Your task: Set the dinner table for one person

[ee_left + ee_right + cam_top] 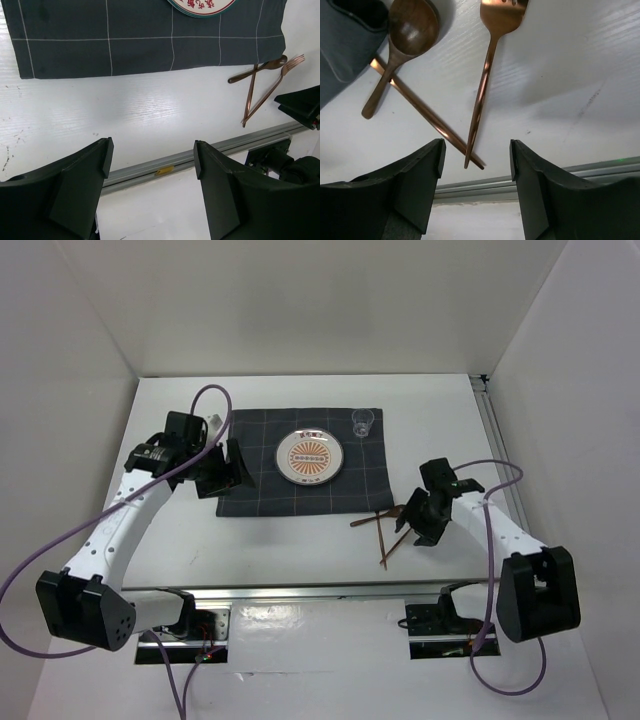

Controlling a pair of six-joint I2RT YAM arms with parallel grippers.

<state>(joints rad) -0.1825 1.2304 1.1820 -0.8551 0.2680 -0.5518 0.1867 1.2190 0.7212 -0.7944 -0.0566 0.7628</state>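
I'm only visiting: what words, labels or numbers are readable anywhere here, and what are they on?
On the round white plate with the orange pattern: red characters near its rim, cut off by the picture's edge and too blurred to read.
On the dark grey checked cloth mat, clear glass and copper-coloured fork: no writing visible.
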